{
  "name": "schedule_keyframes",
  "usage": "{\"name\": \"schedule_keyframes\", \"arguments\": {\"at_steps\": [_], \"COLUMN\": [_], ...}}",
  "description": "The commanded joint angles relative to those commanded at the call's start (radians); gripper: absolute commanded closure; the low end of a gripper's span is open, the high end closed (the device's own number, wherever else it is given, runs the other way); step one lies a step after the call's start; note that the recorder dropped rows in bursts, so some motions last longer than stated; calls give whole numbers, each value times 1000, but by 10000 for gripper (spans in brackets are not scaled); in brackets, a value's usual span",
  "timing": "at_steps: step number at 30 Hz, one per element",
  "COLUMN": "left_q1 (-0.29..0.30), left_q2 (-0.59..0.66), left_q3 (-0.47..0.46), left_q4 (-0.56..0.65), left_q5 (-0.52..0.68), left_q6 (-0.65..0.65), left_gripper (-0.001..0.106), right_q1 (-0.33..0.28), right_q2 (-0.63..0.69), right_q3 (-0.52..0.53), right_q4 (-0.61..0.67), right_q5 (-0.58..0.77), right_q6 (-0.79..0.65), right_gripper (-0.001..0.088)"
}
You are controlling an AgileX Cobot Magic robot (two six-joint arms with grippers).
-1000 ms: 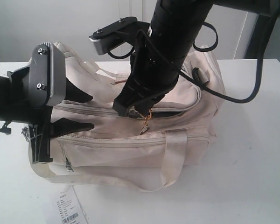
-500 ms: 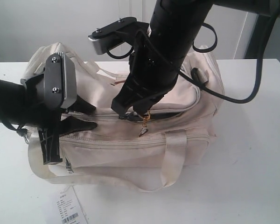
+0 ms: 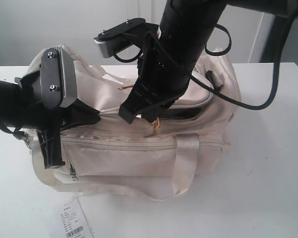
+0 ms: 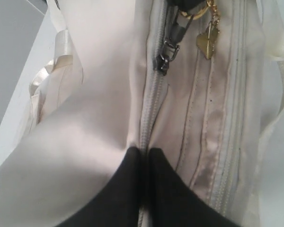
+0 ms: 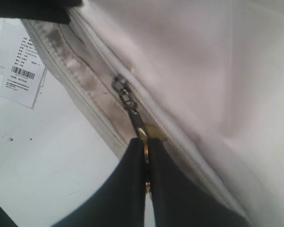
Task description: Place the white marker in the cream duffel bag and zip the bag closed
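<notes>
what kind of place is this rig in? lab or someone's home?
Probably a robotics lab bench, not a home: white table, plain white wall behind, and a left arm and right arm working a cream duffel bag, barcode tag lying beside it.

We are finding the cream duffel bag [image 3: 139,158] lying on the table [image 3: 268,173], a paper tag [image 3: 73,221] lying just off its near left corner. Our left tool [image 4: 144,151] is pinching the bag's top seam toward its left end; right of it, our right tool [image 5: 146,143] is gripping the zipper pull [image 5: 130,111] mid-top.
</notes>
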Motion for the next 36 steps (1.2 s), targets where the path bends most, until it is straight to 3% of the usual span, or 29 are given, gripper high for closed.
{"name": "schedule_keyframes", "arguments": {"at_steps": [36], "left_q1": [0], "left_q2": [-2], "left_q3": [0], "left_q4": [0], "left_q5": [0], "left_q6": [-27], "left_gripper": [1053], "right_q1": [0], "right_q2": [-33], "right_q3": [0], "right_q4": [-127], "right_q5": [0], "right_q6": [0], "right_gripper": [868]}}
